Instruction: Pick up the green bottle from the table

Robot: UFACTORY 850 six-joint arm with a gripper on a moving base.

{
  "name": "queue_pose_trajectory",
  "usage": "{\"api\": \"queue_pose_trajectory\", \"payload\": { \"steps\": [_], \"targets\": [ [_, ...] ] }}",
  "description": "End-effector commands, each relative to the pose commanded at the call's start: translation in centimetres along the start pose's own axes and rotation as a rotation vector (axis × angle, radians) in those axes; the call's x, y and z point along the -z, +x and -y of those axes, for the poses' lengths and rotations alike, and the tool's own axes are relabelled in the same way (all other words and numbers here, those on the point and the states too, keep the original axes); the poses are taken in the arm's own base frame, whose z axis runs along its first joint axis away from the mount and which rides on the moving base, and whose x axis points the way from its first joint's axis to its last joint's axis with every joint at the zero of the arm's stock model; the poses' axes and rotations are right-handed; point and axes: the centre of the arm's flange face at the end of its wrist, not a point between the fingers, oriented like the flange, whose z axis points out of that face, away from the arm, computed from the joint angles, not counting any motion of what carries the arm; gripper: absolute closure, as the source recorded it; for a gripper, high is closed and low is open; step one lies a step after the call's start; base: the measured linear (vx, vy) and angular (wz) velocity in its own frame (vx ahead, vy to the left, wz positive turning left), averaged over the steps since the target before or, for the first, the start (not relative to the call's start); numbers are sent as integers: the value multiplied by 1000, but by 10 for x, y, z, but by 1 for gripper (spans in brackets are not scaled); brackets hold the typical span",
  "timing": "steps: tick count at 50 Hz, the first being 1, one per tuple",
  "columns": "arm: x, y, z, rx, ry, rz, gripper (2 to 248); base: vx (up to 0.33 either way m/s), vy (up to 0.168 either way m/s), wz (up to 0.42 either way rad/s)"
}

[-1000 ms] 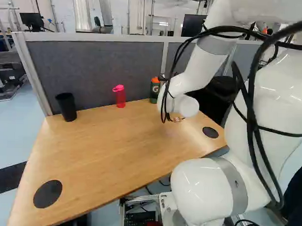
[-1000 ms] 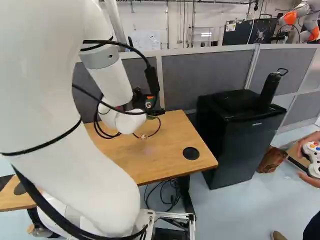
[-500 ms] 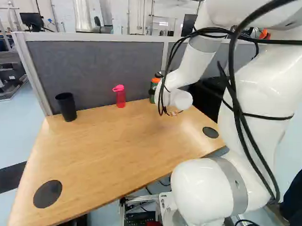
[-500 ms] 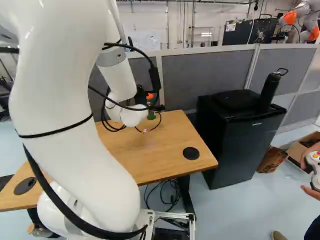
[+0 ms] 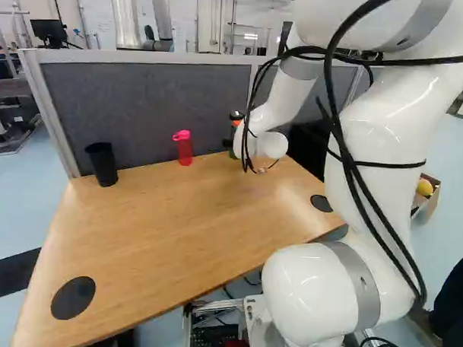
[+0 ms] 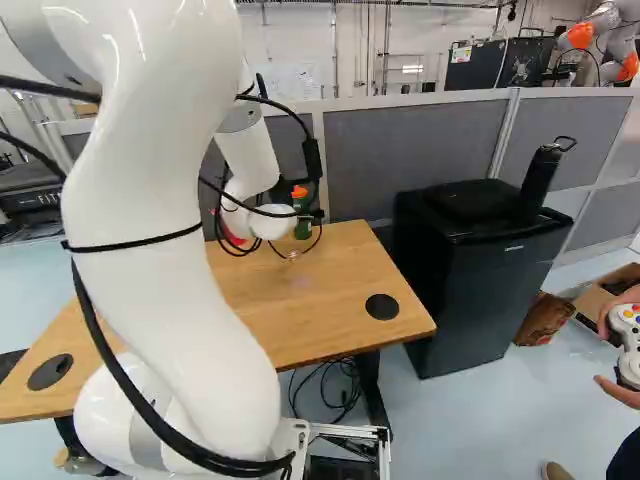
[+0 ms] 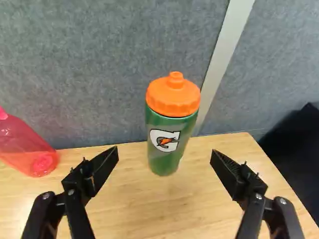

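In the right base view my gripper (image 6: 316, 213) is mostly hidden behind the arm's white wrist. The wrist view has the gripper (image 7: 164, 162) open, its two dark fingers spread wide with nothing held. Ahead of it, roughly centred between the fingers' directions, the green bottle (image 7: 167, 142) with an orange lid stands upright on the wooden table (image 7: 144, 204), close to the grey partition. The wrist partly covers this bottle (image 6: 303, 229) in the right base view.
A pink-red bottle (image 5: 184, 148) stands left of the green one, and a black cup (image 5: 102, 165) farther left. The grey partition (image 5: 150, 102) runs behind the table. A black fridge (image 6: 480, 270) stands right of the table; another robot (image 6: 610, 40) is far back.
The arm has moved toward the partition and somewhat left in the left base view, its wrist now nearer the green bottle. The base and the bottles have stayed put.
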Motion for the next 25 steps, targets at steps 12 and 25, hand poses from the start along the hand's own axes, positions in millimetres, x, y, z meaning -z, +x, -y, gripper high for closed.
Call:
{"api": "queue_pose_trajectory", "payload": {
  "steps": [12, 25],
  "targets": [
    [-21, 6, -10, 3, -7, 11, 3, 0, 0, 0],
    [-43, 14, -21, -2, -21, 0, 3, 0, 0, 0]
  ]
}}
